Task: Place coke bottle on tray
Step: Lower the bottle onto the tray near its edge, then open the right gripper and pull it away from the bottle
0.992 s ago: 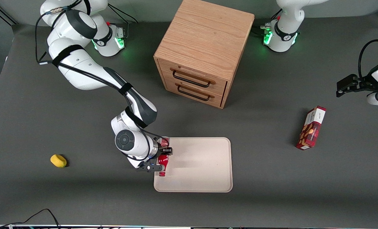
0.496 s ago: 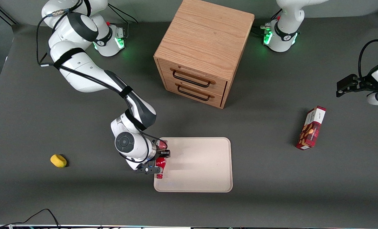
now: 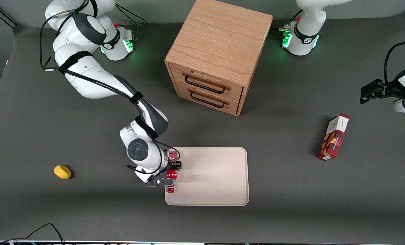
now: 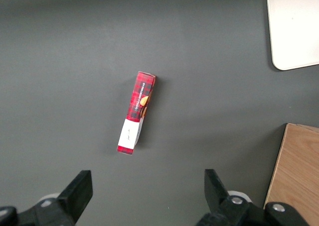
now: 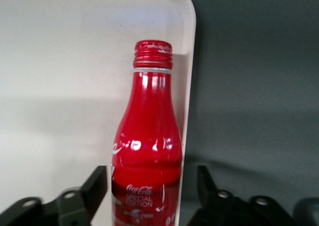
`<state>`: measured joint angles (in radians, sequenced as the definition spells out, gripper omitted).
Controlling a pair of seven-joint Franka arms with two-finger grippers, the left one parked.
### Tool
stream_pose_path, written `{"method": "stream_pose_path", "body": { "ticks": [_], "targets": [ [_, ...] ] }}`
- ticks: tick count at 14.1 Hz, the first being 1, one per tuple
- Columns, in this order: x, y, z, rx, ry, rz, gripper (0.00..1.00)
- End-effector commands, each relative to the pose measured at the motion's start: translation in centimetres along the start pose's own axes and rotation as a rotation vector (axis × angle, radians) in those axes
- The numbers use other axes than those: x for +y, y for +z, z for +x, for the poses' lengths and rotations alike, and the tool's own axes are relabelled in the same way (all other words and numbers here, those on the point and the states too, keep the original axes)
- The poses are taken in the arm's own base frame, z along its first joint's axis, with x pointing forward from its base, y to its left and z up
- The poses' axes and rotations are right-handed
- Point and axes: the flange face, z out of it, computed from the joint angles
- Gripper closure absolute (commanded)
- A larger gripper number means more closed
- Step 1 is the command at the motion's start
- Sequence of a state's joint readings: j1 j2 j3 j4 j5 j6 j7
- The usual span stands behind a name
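The coke bottle (image 3: 170, 183) is a slim red bottle with white lettering and a red cap. It lies on the pale beige tray (image 3: 216, 177), right along the tray's edge toward the working arm's end, with its cap pointing toward the front camera. My right gripper (image 3: 168, 174) straddles the bottle's body with its fingers open. In the right wrist view the bottle (image 5: 149, 131) lies between the gripper's (image 5: 149, 186) two black fingers (image 5: 94, 186), with a narrow gap on each side, over the tray's rim (image 5: 188, 61).
A wooden two-drawer cabinet (image 3: 216, 51) stands farther from the front camera than the tray. A red snack box (image 3: 333, 137) lies toward the parked arm's end and shows in the left wrist view (image 4: 137, 117). A small yellow object (image 3: 62, 172) lies toward the working arm's end.
The gripper and bottle have shifted a little toward the tray's edge at the working arm's end. The bottle now lies straighter along that edge.
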<state>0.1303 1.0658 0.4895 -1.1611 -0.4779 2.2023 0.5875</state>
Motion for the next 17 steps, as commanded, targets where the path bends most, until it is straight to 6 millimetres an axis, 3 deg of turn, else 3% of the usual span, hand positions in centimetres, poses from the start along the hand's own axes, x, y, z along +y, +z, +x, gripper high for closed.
{"method": "stream_pose_path", "body": {
  "ticks": [1, 10, 12, 14, 17],
  "targets": [
    [-0.4, 0.1, 0.3, 0.025, -0.017, -0.030, 0.00],
    [-0.3, 0.1, 0.2, 0.021, -0.015, -0.032, 0.00],
    [-0.1, -1.6, 0.7, 0.030, -0.008, -0.026, 0.00],
    [-0.7, -5.7, 0.9, 0.036, -0.013, -0.035, 0.00],
    [1.0, -17.4, 0.7, 0.017, 0.006, -0.103, 0.00]
  ]
}}
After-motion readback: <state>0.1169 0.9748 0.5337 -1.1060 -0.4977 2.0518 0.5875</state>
